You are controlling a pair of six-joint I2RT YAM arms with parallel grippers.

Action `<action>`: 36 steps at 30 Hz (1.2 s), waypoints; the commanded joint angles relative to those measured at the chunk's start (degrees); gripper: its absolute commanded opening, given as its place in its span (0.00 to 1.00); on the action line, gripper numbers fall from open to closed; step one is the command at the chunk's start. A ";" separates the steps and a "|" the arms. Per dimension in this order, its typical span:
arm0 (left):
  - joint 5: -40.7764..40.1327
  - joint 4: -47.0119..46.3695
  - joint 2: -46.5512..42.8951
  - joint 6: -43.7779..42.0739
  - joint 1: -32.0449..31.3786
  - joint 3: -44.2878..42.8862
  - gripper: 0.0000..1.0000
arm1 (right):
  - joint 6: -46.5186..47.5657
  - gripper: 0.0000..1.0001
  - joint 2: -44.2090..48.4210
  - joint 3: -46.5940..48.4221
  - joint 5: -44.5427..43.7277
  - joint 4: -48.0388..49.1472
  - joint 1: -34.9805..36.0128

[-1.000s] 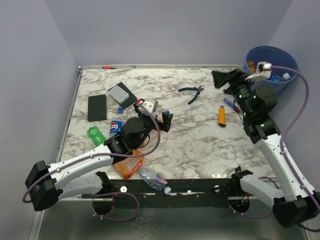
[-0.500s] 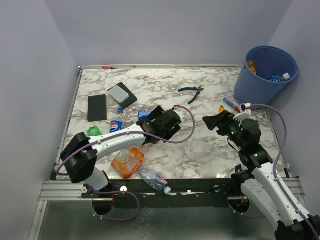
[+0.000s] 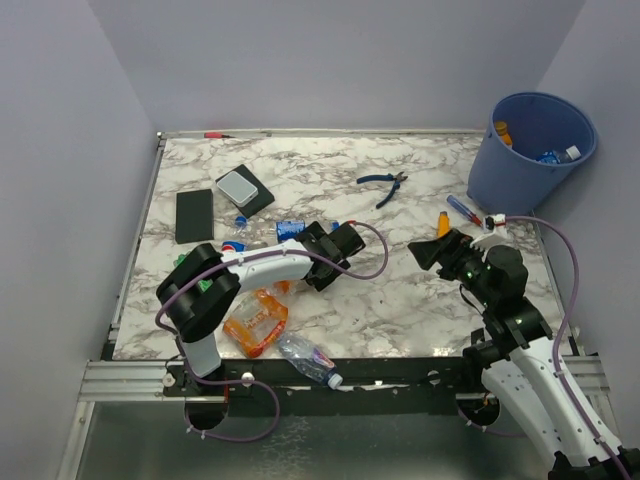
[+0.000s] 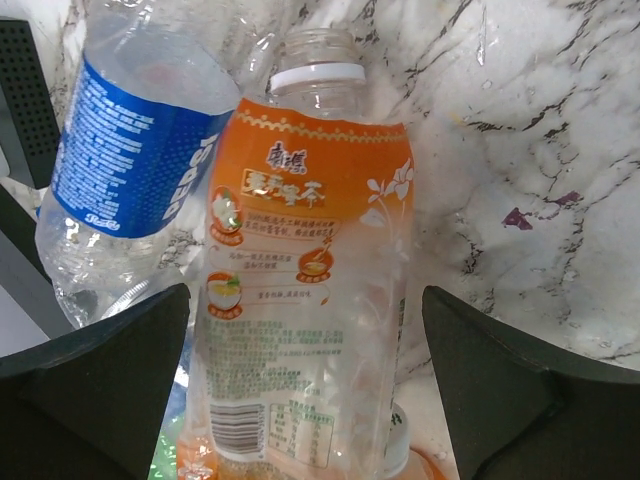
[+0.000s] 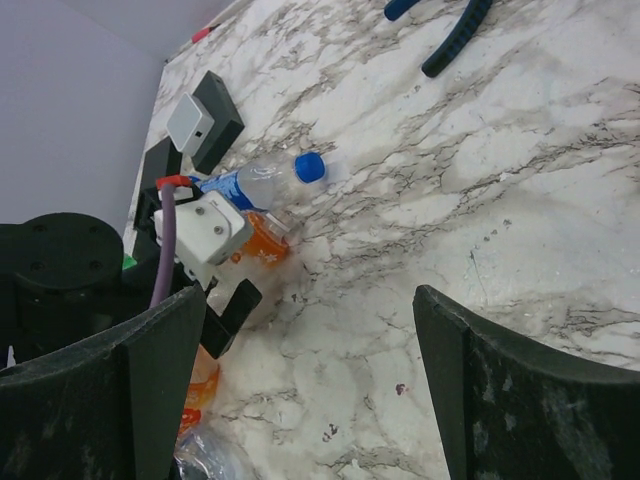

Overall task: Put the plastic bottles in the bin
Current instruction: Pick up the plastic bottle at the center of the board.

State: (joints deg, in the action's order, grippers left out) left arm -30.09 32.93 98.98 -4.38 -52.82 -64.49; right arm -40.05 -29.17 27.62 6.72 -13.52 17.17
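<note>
Marble table [image 3: 400,310]: left jaws spread astride orange-labelled bottle [image 4: 310,260], apparently not touching

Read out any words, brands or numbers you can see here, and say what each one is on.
"PEPSI": sideways white letters on the blue-labelled bottle.
Chinese characters on the orange-labelled bottle: "康师傅" (Master Kong) and "茉莉蜜茶" (jasmine honey tea).
Small print and barcode on that same label: too small.
Other views: nothing legible.

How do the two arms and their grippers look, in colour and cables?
Both arms have white links with black joints: left arm, right arm. A purple cable loops along each. The left gripper and right gripper have matte black, wedge-shaped fingers.
</note>
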 commanded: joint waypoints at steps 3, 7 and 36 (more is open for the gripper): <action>-1.57 1.26 3.23 -0.37 0.38 -2.16 0.93 | 0.98 0.88 0.48 1.06 -0.88 -2.40 0.12; -1.84 1.18 3.85 -0.12 0.41 -2.62 0.82 | 1.20 0.88 0.49 1.56 -0.96 -2.77 0.19; 53.92 -68.47 -39.69 16.87 3.50 27.64 0.41 | -3.57 0.89 -2.51 10.65 27.30 24.05 0.23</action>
State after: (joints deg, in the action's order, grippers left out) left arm 9.34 -12.60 60.71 4.64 -49.84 -43.48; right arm -36.97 -30.65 39.62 23.59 -5.32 17.17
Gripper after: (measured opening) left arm 0.660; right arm 0.889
